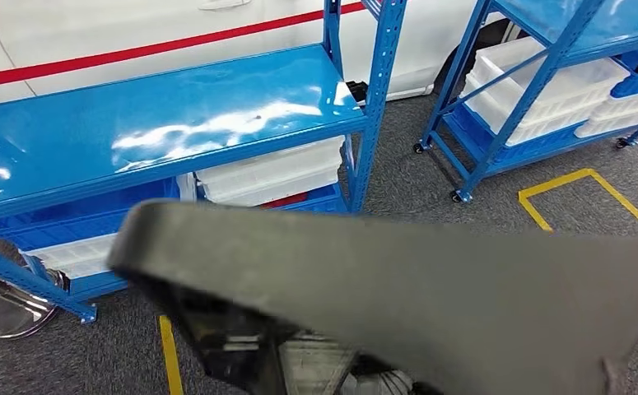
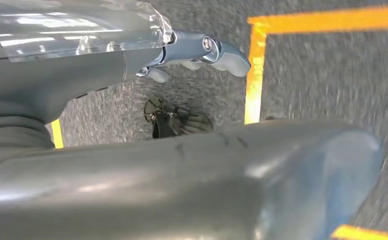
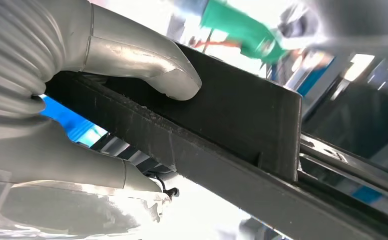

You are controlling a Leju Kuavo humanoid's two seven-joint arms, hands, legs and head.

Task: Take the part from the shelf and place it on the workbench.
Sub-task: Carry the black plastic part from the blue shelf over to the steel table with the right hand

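Observation:
A long dark grey part (image 1: pixel 398 280) stretches across the lower head view, close to the camera and in front of the blue shelf (image 1: pixel 159 115). My right hand (image 3: pixel 56 100) grips the part (image 3: pixel 232 110) by its edge, thumb (image 3: pixel 146 65) pressed on one face and the other fingers underneath. In the left wrist view my left hand (image 2: pixel 197 52) is empty; its fingers are stretched out with floor showing between them and the thumb. The shelf's top board is bare and glossy.
White bins (image 1: pixel 270 173) and blue crates sit on the shelf's lower level. A second blue wheeled shelf (image 1: pixel 546 74) with white bins stands at the right. Yellow floor tape (image 1: pixel 583 177) marks grey carpet. A white car body with a red stripe (image 1: pixel 134 41) stands behind.

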